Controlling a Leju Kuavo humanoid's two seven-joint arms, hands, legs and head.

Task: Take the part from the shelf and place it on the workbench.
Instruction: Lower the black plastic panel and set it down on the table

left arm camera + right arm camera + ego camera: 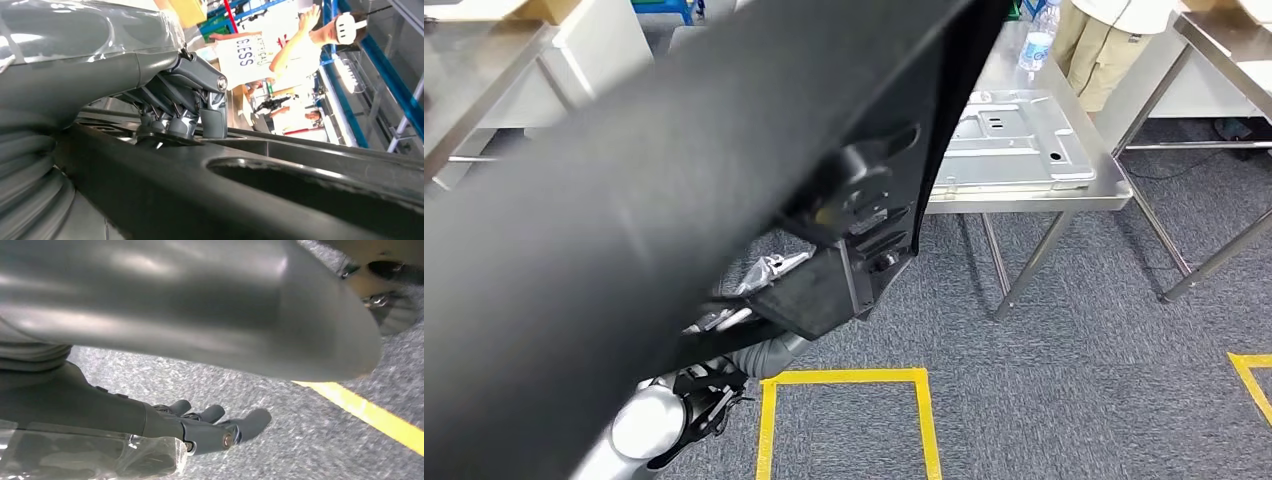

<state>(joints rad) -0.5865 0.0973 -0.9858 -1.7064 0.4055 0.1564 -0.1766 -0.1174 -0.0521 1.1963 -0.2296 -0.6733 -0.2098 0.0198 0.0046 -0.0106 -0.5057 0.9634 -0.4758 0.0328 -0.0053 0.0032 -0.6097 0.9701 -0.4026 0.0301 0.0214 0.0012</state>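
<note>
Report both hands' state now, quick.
Left hand: fingers closed down on the black part, holding it.
Right hand: open, fingers spread, holding nothing, hanging over the carpet.

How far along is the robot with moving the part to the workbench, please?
Done: the black part is off the shelf. In hand: the left hand grips it; the right hand hangs open. Left: setting it on the workbench, where a silver panel lies.

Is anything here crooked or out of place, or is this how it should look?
The big black part sits tilted right across the head view and hides much of the scene. The left hand grips its edge, so it looks carried rather than dropped. The right hand hangs with spread fingers over the carpet. The metal plate lies flat on the workbench.
</note>
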